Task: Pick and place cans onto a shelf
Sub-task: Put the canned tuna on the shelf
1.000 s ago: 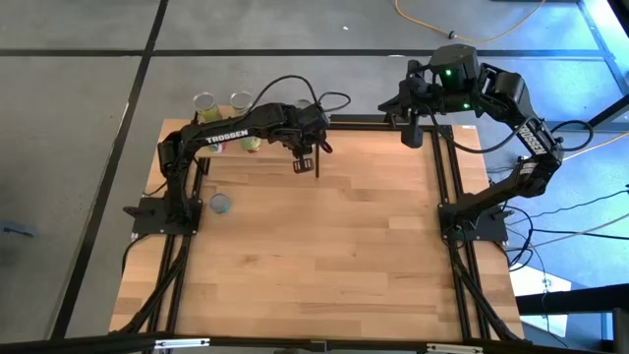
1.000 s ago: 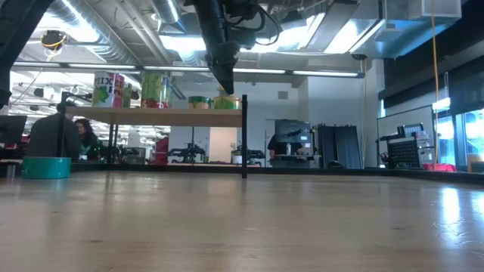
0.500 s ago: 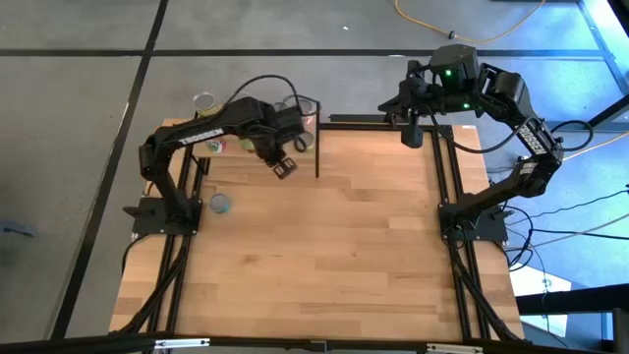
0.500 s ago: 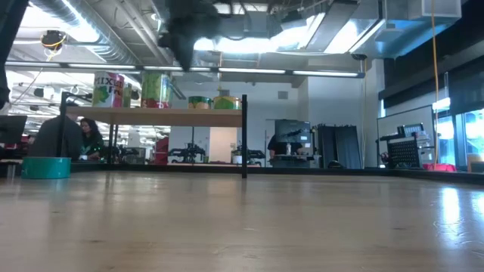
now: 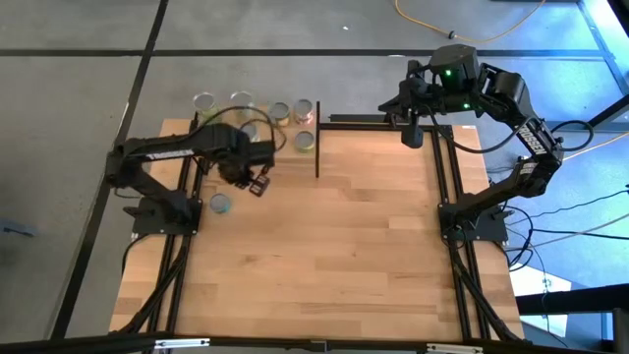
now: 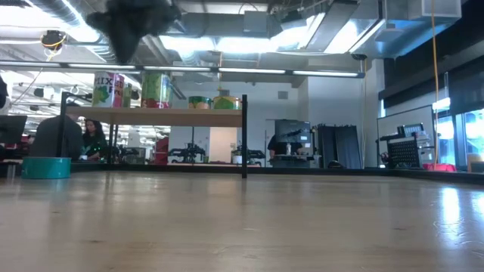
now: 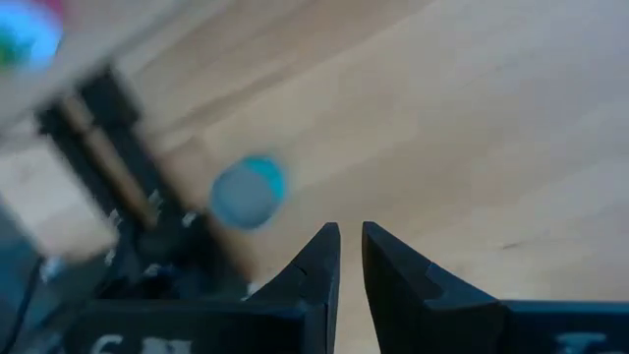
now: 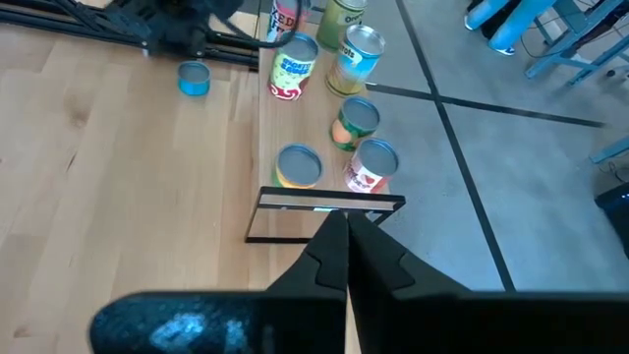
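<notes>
High view: left gripper (image 5: 257, 183) hovers nr the desk's far-left corner, holding nothing. Cans (image 5: 279, 113) stand on the shelf (image 5: 307, 156) at the far edge; a teal can (image 5: 220, 204) sits by the left edge. Right gripper (image 5: 412, 131) waits over the far-right corner, clenched, empty.

Low view: teal can (image 6: 46, 167) is alone on the desk.

Left wrist: fingers (image 7: 316, 264) are barely parted above the teal can (image 7: 249, 191).

Risk: if that gap isn't widened, the fingers would likely press on or push the can.

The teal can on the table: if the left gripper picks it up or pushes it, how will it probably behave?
The teal can looks short and wide, so it should resist tipping. It stands upright, so a push likely slides it rather than rolls it. Its round metal wall may be slippery for the left gripper.
</notes>
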